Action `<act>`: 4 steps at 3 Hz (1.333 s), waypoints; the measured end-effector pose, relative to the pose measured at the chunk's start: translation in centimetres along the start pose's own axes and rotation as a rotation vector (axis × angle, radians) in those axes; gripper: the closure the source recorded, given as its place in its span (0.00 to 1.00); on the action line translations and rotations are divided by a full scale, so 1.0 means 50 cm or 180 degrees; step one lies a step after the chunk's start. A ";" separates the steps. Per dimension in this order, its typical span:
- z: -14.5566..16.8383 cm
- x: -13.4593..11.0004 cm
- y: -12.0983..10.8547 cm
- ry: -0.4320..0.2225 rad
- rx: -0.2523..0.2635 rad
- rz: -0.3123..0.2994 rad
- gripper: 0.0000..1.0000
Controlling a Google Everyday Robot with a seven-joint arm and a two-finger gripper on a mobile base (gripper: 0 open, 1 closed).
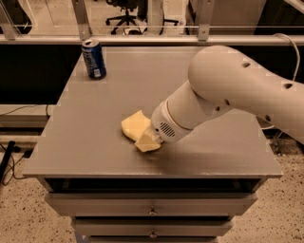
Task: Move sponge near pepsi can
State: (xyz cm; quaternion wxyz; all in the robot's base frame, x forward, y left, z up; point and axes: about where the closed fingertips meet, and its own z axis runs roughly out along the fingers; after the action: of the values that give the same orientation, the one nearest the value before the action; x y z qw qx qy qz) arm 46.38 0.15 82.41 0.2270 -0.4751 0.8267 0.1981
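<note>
The sponge (135,125), a pale yellow flat foam piece, lies on the grey table (95,142) a little left of its middle. My gripper (147,141) is low over the table at the sponge's near right edge, touching or overlapping it, and my white arm hides part of it. The pepsi can (93,59), dark blue with a silver top, stands upright at the table's far left corner, well away from the sponge and the gripper.
My large white arm (228,95) reaches in from the right over the table's right half. Drawers (152,209) sit under the tabletop. A railing (142,40) runs behind the table, with an office chair (126,12) beyond it.
</note>
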 end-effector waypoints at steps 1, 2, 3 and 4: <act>-0.085 -0.023 -0.024 -0.0131 0.0179 -0.0176 1.00; -0.175 -0.086 -0.047 -0.0336 0.0392 -0.0536 0.85; -0.163 -0.056 -0.031 -0.0308 0.0371 -0.0438 0.62; -0.146 -0.044 -0.035 -0.0372 0.0438 -0.0387 0.62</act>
State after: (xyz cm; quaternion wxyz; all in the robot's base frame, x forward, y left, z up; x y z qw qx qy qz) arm 47.53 -3.12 89.41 0.3185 -0.4953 0.7934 0.1541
